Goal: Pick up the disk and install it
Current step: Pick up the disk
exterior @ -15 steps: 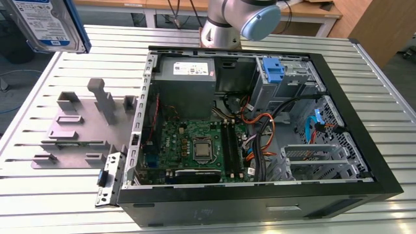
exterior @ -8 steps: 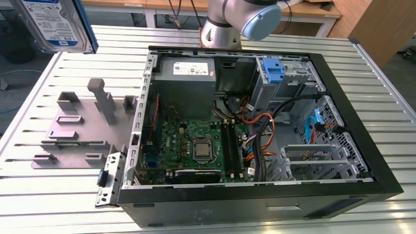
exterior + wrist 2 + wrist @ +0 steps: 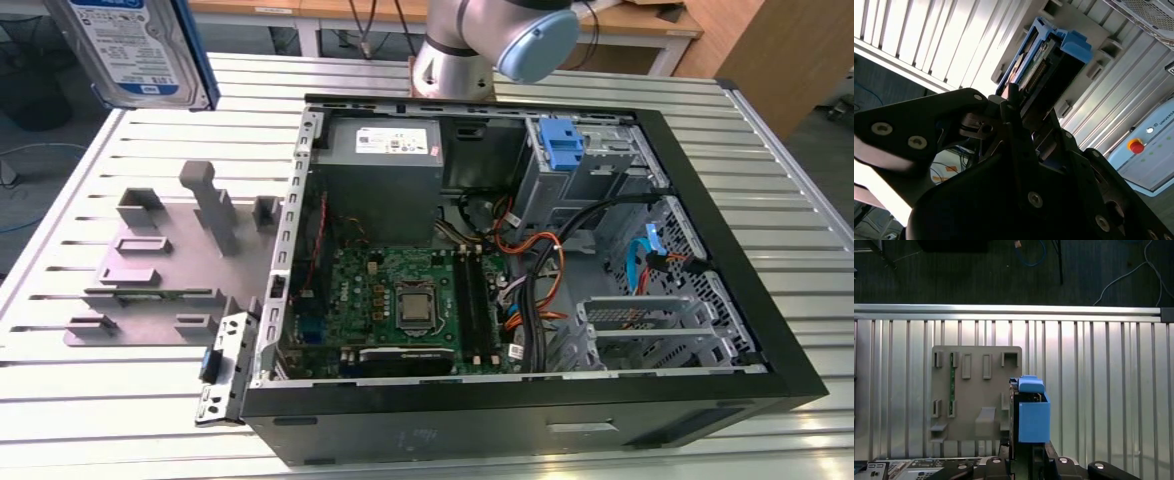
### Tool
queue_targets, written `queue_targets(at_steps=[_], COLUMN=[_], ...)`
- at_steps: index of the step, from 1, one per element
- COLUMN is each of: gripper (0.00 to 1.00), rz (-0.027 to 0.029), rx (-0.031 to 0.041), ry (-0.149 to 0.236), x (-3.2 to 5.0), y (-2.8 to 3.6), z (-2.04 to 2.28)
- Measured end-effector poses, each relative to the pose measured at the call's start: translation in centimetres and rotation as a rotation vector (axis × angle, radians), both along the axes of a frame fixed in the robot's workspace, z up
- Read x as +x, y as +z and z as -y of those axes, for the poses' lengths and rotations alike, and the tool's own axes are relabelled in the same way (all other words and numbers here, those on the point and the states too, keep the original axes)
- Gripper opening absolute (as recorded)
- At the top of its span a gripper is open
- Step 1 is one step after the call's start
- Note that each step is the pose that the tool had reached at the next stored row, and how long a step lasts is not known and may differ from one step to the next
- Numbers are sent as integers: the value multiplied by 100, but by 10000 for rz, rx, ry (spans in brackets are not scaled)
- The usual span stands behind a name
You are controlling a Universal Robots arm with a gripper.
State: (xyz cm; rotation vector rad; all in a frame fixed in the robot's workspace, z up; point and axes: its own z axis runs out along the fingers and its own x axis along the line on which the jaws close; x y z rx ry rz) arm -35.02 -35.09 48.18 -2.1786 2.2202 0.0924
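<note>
The disk [image 3: 134, 50] hung in the air at the exterior view's upper left, label face to the camera, well above the slatted table [image 3: 80, 410] and off to the side of the open computer case [image 3: 767, 330]. In both wrist views it showed edge-on, its blue carrier rails [image 3: 1033, 415] along the sides, with the gripper [image 3: 1030, 112] closed across its flat faces at one end. Nothing else bore it, so I judged the grip was carrying the whole load. Under it in the first wrist view lay the grey fixture plate [image 3: 974, 390] with its slots. The disk looked a stiff, dense metal slab, heavy for its size and smooth on the faces, so liable to slip or swing if held lightly. It would likely take knocks badly, and the connector edge seemed best left untouched. The flat faces seemed the sound place to clamp, not the plastic rails, which could flex. Inside the case a bare blue bracket [image 3: 563, 140] sat in the drive cage, near the grey power supply [image 3: 387, 145].
</note>
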Motion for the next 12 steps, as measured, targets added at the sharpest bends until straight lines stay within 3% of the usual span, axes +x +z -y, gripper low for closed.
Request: queue_targets(at_steps=[12], gripper=[35], rz=[1], rx=[1], ry=[0], x=[123], y=[0], z=[0])
